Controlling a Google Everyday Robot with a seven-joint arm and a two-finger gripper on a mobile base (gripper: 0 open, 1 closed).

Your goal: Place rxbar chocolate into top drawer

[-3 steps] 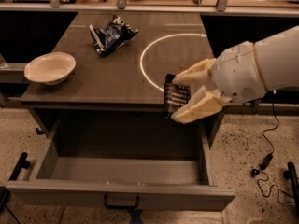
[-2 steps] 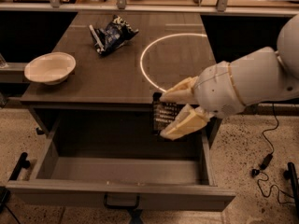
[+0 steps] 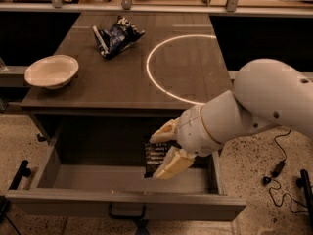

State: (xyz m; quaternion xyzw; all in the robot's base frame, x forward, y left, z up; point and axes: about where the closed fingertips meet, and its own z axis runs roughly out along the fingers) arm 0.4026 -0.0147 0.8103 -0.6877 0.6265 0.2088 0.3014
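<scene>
The top drawer (image 3: 122, 207) stands pulled out below the table front, with a small dark pull handle (image 3: 126, 213) at its front centre. My gripper (image 3: 164, 152) is over the drawer's right half, about level with the table top. Its pale fingers (image 3: 172, 166) are shut on the rxbar chocolate (image 3: 154, 158), a flat black bar with pale lettering, held upright on edge well above the drawer floor. The white arm (image 3: 254, 111) reaches in from the right.
On the table top (image 3: 122, 82) lie a cream bowl (image 3: 51, 71) at the left edge and a blue-and-white chip bag (image 3: 116, 35) at the back. A white ring (image 3: 161, 77) is marked on the top. Cables (image 3: 276, 165) lie on the floor at right.
My gripper has moved down and to the left with the rxbar chocolate, from the table's front edge to above the open drawer.
</scene>
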